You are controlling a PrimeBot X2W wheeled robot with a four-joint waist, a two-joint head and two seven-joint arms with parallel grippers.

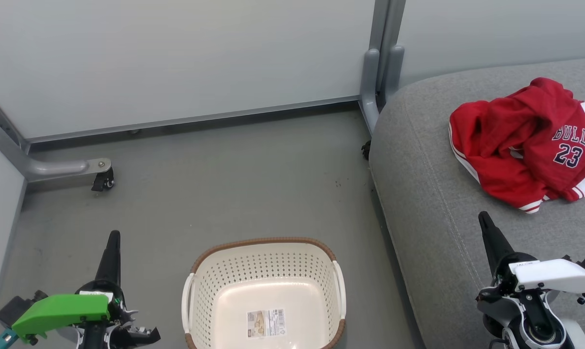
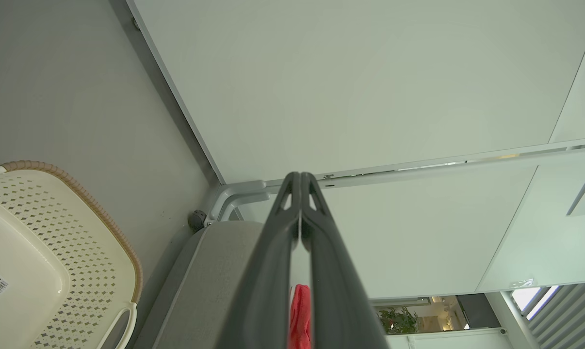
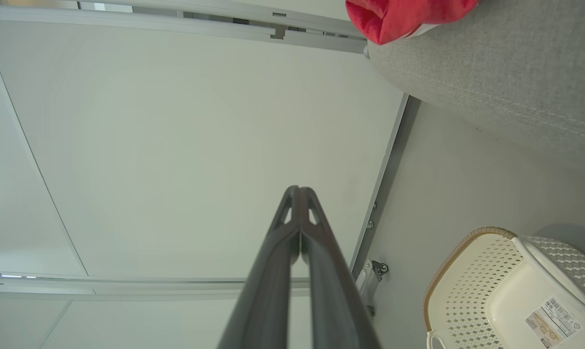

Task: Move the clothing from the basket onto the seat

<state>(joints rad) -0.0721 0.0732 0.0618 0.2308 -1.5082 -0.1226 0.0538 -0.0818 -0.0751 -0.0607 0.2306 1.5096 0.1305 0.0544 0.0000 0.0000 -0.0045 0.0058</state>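
Job looks done: red sports clothing point(image 1: 525, 145) on big grey cloth seat point(image 1: 433, 203), cream plastic basket point(image 1: 266, 240) holds no clothes, left gripper point(image 1: 114, 236) and right gripper point(image 1: 482, 216) jaws together, empty.

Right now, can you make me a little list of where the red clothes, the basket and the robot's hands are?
clothing: red heap, "BULLS 23" showing, lying on the seat
basket: on the floor, no clothes inside, just a label sticker
seat: grey cushion, right of the basket
left hand: shut, holding nothing, left of the basket
right hand: shut, holding nothing, near the seat
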